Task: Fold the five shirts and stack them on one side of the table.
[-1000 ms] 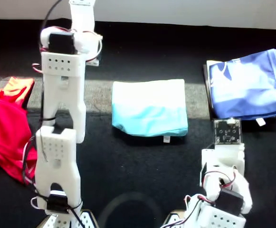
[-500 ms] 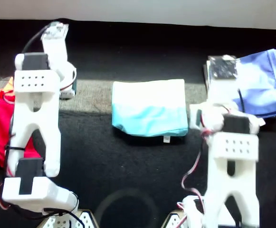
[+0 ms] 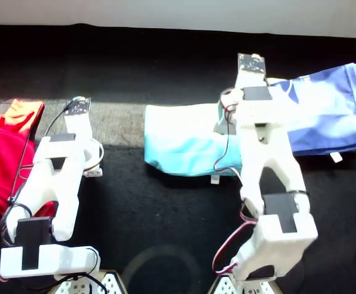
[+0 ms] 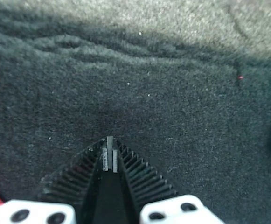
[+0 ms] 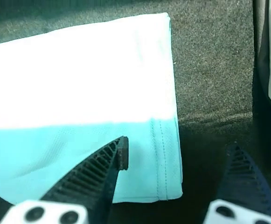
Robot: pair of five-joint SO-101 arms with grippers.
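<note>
Surface: we found the table (image 3: 165,233) covered in dark, felt-like cloth | Light: we noted a sunlit band (image 3: 119,119) crossing it | Far edge: a pale strip (image 3: 178,11) ran behind.

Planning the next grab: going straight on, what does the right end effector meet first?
Likely the turquoise shirt, at its side edge: the open right end effector straddles it, half over bare mat. Depth unclear.

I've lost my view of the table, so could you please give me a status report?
Left gripper shut, empty, over bare mat. Right gripper open over the folded light-blue shirt edge. Nothing in the way.
</note>
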